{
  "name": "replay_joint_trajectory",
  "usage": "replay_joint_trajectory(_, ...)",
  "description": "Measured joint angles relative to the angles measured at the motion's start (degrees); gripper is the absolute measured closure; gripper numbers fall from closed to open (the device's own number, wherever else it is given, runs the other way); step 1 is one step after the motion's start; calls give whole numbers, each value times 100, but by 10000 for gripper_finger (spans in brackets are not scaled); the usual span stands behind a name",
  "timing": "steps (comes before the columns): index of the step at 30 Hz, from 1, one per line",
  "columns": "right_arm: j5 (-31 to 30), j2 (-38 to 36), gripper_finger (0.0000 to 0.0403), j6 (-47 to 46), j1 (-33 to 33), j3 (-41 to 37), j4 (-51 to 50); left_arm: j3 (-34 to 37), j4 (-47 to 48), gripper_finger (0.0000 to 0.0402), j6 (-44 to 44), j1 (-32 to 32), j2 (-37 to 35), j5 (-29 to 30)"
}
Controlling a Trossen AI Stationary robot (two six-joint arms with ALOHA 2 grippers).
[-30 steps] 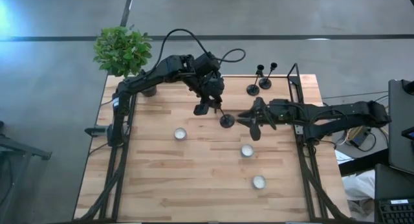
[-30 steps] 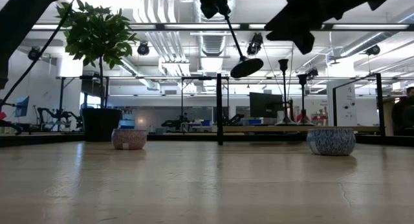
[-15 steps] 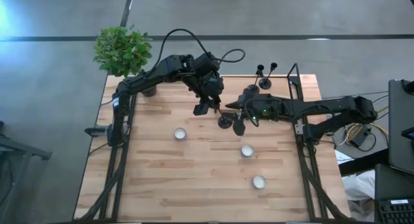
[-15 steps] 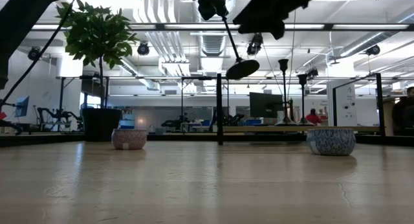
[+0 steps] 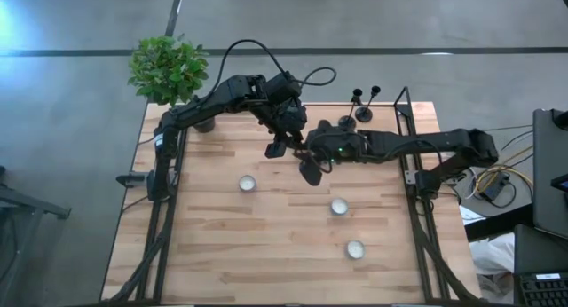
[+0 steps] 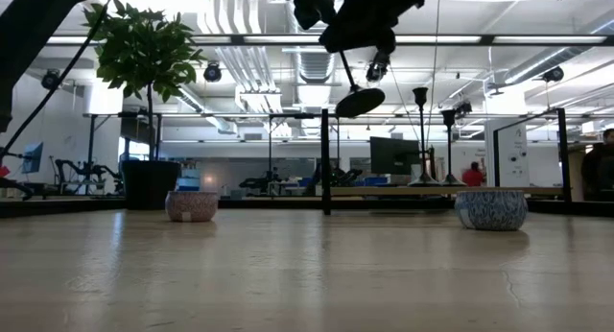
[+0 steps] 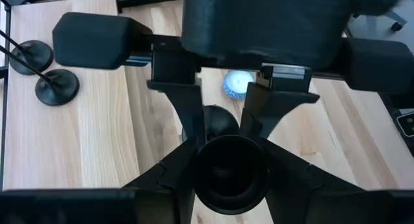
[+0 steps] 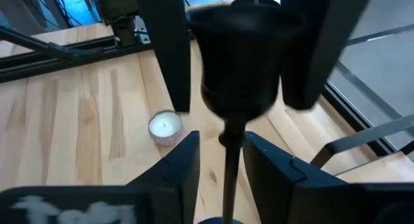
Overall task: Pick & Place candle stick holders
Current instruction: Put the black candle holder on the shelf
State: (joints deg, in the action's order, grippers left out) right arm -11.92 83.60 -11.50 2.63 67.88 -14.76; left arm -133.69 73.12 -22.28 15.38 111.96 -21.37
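Note:
A black candlestick holder (image 6: 347, 71) hangs tilted in the air over the table's far middle, base (image 6: 360, 102) lowest. My left gripper (image 5: 286, 140) is shut on its cup top. My right gripper (image 5: 311, 161) is open. Its fingers (image 8: 184, 166) stand on either side of the thin stem (image 8: 229, 153) with gaps showing. Two more holders (image 5: 364, 112) stand on their round bases at the far right, also in the left wrist view (image 7: 57, 88). My left gripper pinches the holder's cup top (image 8: 207, 56) between its two fingers (image 8: 171, 49), one on each side of the cup. The fingers come from above, pointing down. The holder hangs below them, tilted, its base toward the table's right, lifted clear of the table.
Three tealight candles stand on the wood table: middle left (image 5: 247, 183), middle right (image 5: 339, 206) and nearer right (image 5: 355, 249). A potted green plant (image 5: 167, 69) stands at the far left corner. A black metal frame (image 5: 401, 103) rises at the far right.
My right gripper has gone toward the table's left, to the holder held by my left gripper, and its open fingers now stand around the stem. My left gripper and the holder have kept still.

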Motion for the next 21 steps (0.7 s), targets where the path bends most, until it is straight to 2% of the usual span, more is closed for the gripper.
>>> replay_joint_trajectory(12,-4,-86,385,-77,3,37,-111,4,125,252,-20,2,0,19)
replay_joint_trajectory(17,-43,-91,390,-123,0,33,-119,7,115,252,-20,2,0,0)
replay_joint_trajectory(21,-387,-118,392,-121,-5,25,-144,7,16,252,-32,4,0,159)
